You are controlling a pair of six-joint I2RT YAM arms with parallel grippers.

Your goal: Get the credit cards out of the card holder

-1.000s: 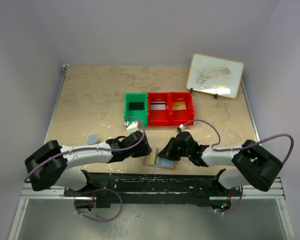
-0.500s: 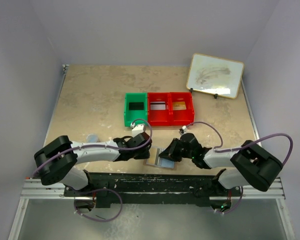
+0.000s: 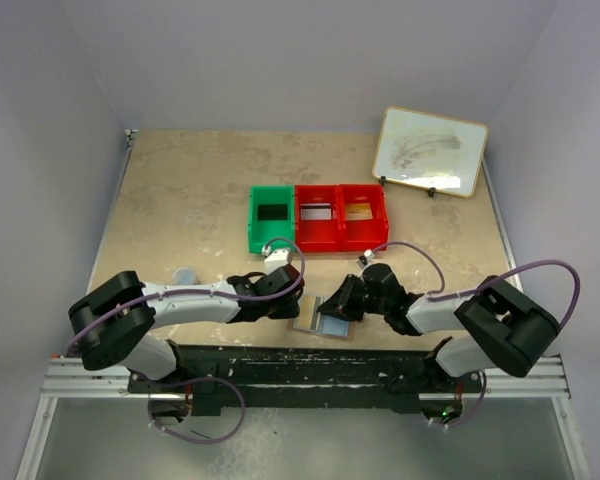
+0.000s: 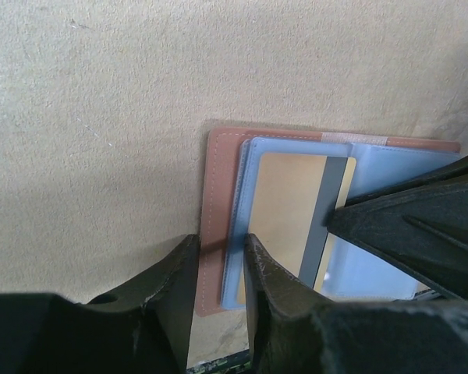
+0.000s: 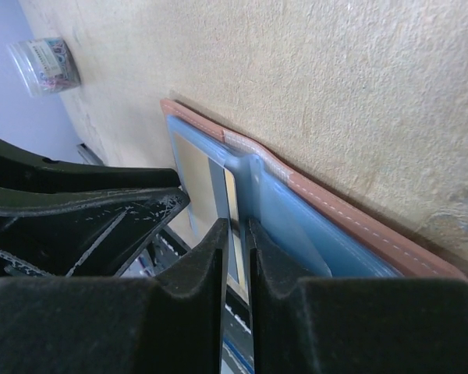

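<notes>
The card holder point(image 3: 330, 326) lies open near the table's front edge, tan-pink outside and pale blue inside; it also shows in the left wrist view point(image 4: 218, 179) and the right wrist view point(image 5: 335, 209). A gold credit card point(image 4: 285, 210) with a grey stripe sits in its left pocket. My right gripper point(image 5: 235, 226) is shut on that card's edge point(image 5: 193, 167), and its fingers point(image 4: 405, 226) reach in from the right. My left gripper point(image 4: 218, 243) points down over the holder's left edge, its jaws a narrow gap apart and straddling that edge.
A green bin point(image 3: 254, 222) and two red bins point(image 3: 340, 243) stand behind the holder, each with a card inside. A framed whiteboard point(image 3: 430, 150) leans at the back right. A small clear container point(image 3: 184, 275) sits at the left. The black front rail point(image 3: 310, 365) is close below.
The left arm swung its elbow inward and its gripper shifted slightly right onto the holder's left edge. The right gripper edged a little right. The holder's left flap lies flatter now.
</notes>
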